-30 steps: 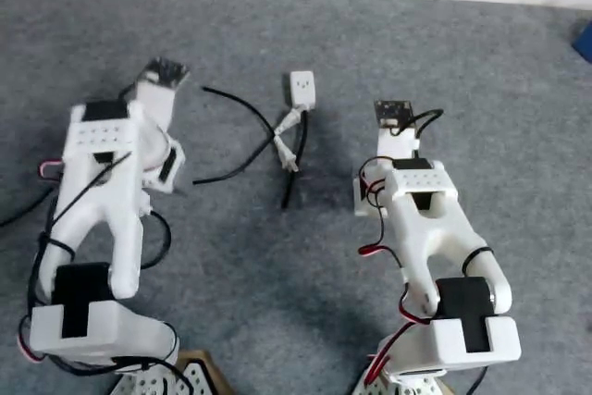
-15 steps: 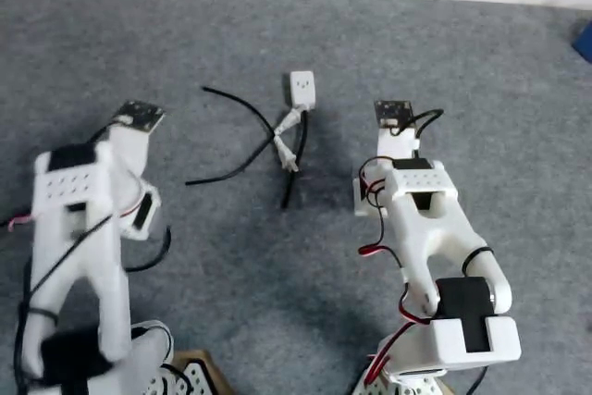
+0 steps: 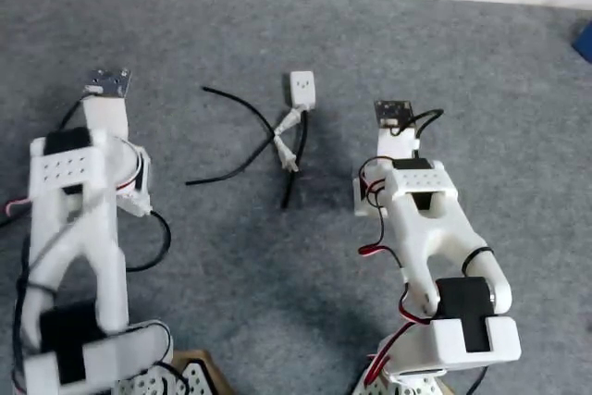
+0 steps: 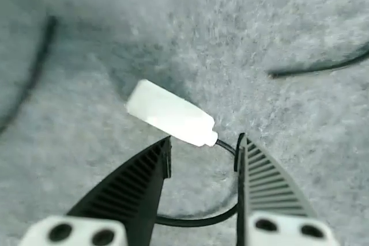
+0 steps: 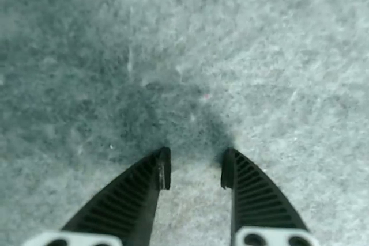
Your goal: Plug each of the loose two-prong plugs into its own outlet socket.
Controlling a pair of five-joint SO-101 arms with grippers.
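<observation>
A white plug body [image 4: 170,113] lies on the grey carpet with a black cord [image 4: 226,146] running from its end. My left gripper [image 4: 203,155] hovers open just short of it, the cord end between the fingertips. In the high view a white outlet block [image 3: 302,88] sits at mid table. A white plug [image 3: 289,121] lies right below it, and another plug end [image 3: 288,162] rests among crossed black cords [image 3: 242,131]. My left arm [image 3: 74,182] stands well left of them. My right gripper [image 5: 195,168] is open over bare carpet, and its arm [image 3: 412,191] stands right of the cords.
Grey carpet [image 3: 481,71] covers the table, with a pale strip along the far edge. A blue object [image 3: 585,39] pokes in at the far right edge. Loose black cord pieces [image 4: 323,67] lie near the left gripper.
My left arm has swung leftward, away from the crossed cords, and then reached farther out. The right arm, outlet block and middle plugs have not moved.
</observation>
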